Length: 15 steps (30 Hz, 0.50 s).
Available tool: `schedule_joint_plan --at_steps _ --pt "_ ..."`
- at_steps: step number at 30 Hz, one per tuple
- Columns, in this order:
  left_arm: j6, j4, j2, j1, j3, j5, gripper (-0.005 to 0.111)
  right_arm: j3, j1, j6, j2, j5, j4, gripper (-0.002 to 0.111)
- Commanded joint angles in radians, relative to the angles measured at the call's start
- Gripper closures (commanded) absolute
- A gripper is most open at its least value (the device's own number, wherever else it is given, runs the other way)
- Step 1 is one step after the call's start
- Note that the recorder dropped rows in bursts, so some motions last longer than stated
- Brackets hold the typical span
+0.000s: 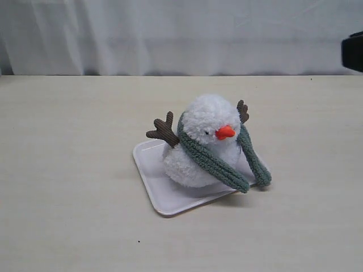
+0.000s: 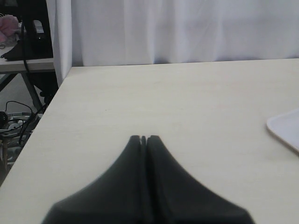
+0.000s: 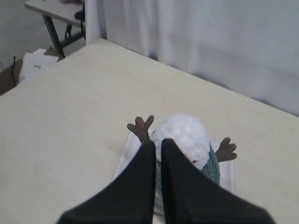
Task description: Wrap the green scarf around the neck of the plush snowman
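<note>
The plush snowman sits tilted on a white tray, its orange nose pointing to the right front. The green scarf lies round its neck, with both ends hanging down the front and reaching the tray's right edge. In the right wrist view my right gripper hovers shut and empty, clear of the snowman and the scarf behind it. My left gripper is shut over bare table, holding nothing. A corner of the tray shows far to one side of it.
A white curtain hangs along the table's far edge. A dark part juts in at the top right of the exterior view. The table's side edge drops off beside the left gripper, with cables and another table beyond it.
</note>
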Motion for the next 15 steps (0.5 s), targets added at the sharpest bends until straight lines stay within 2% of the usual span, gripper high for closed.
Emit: schedule_joint_plan --at_steps 1,15 --pt "-0.002 0.000 -0.003 0.000 0.003 -0.013 0.107 0.062 -0.002 -0.010 -0.124 -0.056 -0.013 0.104" --pt "-0.002 0.000 -0.003 0.000 0.003 -0.013 0.107 0.084 -0.002 -0.010 -0.437 -0.011 -0.037 0.104"
